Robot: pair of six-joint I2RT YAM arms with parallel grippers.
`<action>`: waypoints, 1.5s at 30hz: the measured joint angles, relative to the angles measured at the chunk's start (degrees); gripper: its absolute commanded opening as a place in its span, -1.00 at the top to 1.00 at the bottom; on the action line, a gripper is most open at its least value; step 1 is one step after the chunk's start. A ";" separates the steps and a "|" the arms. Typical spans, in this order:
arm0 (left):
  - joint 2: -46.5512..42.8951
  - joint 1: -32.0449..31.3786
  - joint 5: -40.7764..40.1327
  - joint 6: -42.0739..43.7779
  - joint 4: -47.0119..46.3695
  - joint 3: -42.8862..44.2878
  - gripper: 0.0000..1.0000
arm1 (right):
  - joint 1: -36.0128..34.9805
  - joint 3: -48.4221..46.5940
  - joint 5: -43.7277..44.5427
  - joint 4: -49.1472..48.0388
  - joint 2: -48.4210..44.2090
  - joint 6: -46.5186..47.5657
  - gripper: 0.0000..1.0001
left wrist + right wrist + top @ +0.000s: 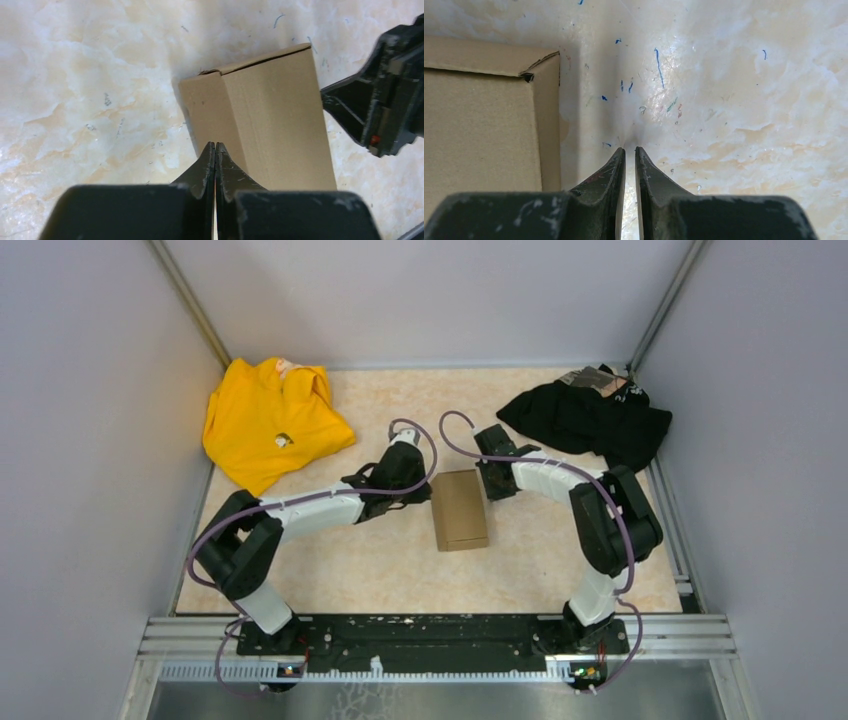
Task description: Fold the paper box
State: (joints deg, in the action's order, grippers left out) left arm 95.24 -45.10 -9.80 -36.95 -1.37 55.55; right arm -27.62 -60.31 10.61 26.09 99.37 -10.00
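The paper box [459, 510] is a small closed brown carton lying flat in the middle of the table, between the two arms. My left gripper [215, 145] is shut with nothing in it, and its tips are at the box's [270, 125] left side face. My right gripper [630, 148] stands just off the box's [479, 125] right edge, over bare table. Its jaws are a narrow slit apart with nothing between them. The right gripper [385, 110] also shows in the left wrist view, beyond the box's far side.
A yellow garment [270, 420] lies crumpled at the back left and a black garment [590, 415] at the back right. Grey walls close in three sides. The arms' mounting rail [440, 635] runs along the near edge.
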 measured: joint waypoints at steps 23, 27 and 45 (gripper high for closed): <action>12.63 0.00 -6.45 2.34 7.08 11.37 1.00 | -0.09 -1.95 -10.25 -3.17 1.68 -1.64 0.96; 16.26 0.55 -5.95 2.36 6.12 12.72 1.00 | 0.28 -2.05 -14.12 -5.22 3.19 -3.61 0.99; 8.85 0.92 -3.58 2.25 1.73 5.62 1.00 | -0.02 -2.32 -8.28 -5.14 3.32 -3.08 0.82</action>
State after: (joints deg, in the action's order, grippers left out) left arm 104.09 -44.18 -13.39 -34.70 0.36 61.17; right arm -27.64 -62.63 2.33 20.95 102.69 -13.08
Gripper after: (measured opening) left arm 0.004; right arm 0.034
